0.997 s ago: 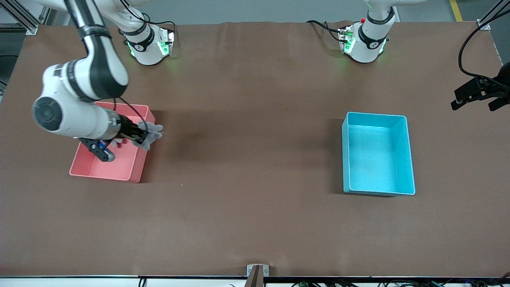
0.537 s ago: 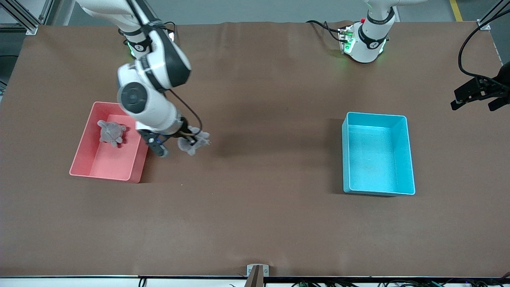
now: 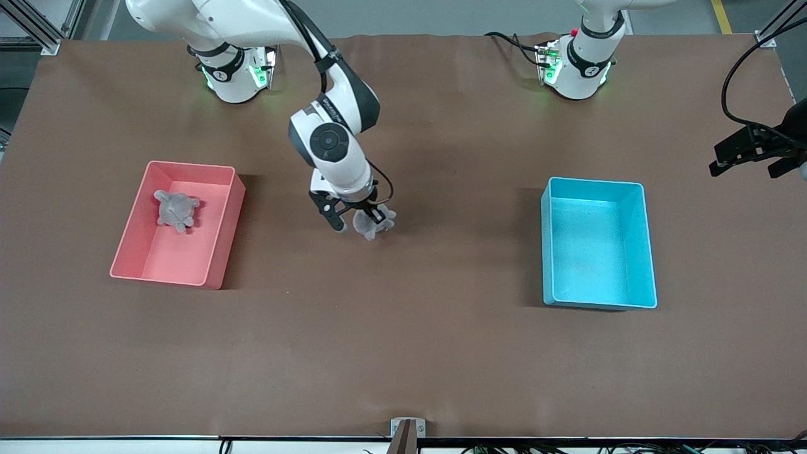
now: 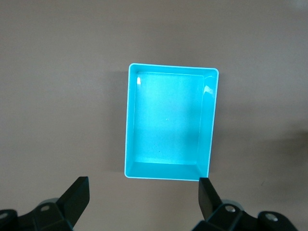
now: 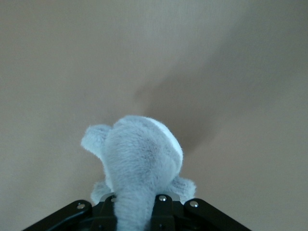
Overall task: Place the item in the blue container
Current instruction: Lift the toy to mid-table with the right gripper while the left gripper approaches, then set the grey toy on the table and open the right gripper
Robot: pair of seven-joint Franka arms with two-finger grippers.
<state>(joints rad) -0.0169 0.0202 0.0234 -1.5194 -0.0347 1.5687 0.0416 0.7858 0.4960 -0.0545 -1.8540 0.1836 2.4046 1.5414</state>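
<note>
A grey plush toy (image 3: 373,225) hangs in my right gripper (image 3: 369,221), which is shut on it above the bare table, between the pink bin and the blue container. In the right wrist view the grey plush toy (image 5: 142,161) fills the space between the fingers of the right gripper (image 5: 137,202). The blue container (image 3: 589,246), a light blue rectangular bin, sits empty toward the left arm's end of the table. My left gripper (image 3: 747,151) waits open, high up at that end. Its wrist view looks down on the blue container (image 4: 168,120) past the wide-apart left gripper (image 4: 143,186).
A pink bin (image 3: 225,243) stands toward the right arm's end of the table, with a second grey plush toy (image 3: 176,210) lying inside it. Brown table surface stretches between the two bins. A small bracket (image 3: 407,429) sits at the table's near edge.
My right arm has carried the plush toy from over the pink bin toward the blue container, to above the table's middle. A second toy in the pink bin is uncovered. The left arm barely moved.
</note>
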